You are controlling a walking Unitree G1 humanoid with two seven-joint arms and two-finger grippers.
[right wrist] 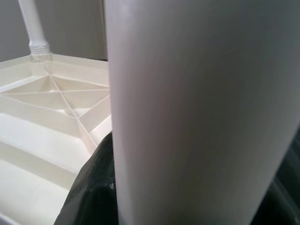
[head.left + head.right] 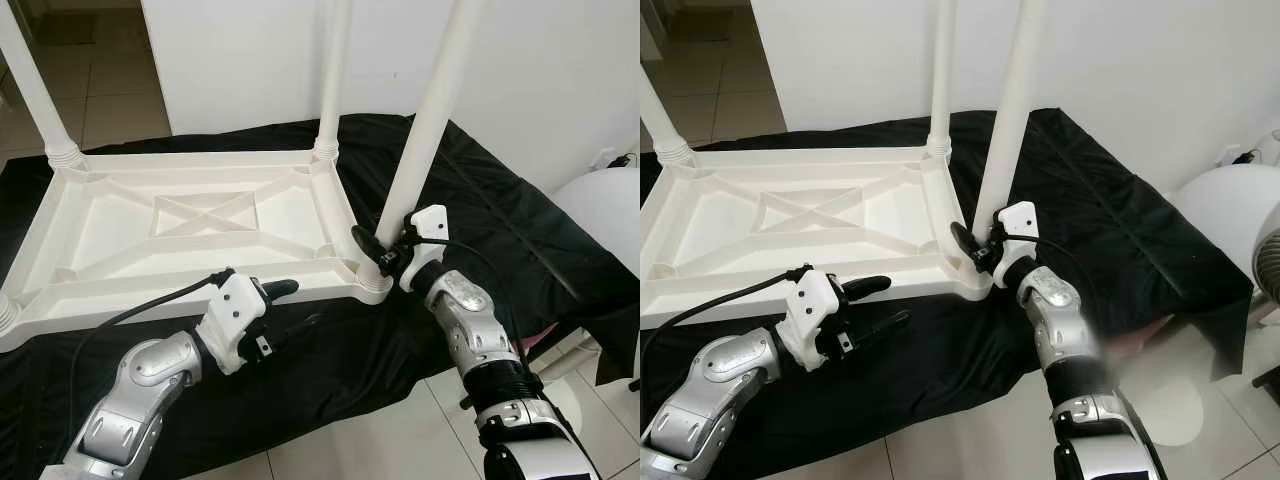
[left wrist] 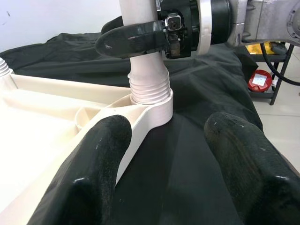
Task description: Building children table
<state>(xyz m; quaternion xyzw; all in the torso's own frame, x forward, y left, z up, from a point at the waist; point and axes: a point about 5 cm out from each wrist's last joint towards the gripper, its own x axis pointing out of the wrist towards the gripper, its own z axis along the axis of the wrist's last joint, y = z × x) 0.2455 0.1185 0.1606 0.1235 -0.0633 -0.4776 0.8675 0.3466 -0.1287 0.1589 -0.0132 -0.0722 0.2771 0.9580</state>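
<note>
A white plastic children's table [image 2: 200,290] lies upside down on a black cloth [image 2: 480,220]. Its near right leg [image 2: 425,130] stands upright in the corner socket [image 3: 150,105]. My right gripper [image 2: 378,250] is shut on this leg just above the ribbed base, and the leg [image 1: 197,108] looms close in the right wrist view. My left gripper [image 2: 285,310] is open, low over the cloth at the table's front rim, left of that corner. Its fingers [image 3: 93,164] point toward the socket with nothing between them.
Two more legs stand at the far side, one in the middle [image 2: 332,80] and one at the left [image 2: 35,90]. A white wall is behind. Tiled floor lies in front, with a white round object [image 2: 605,215] and a fan [image 2: 1265,260] at the right.
</note>
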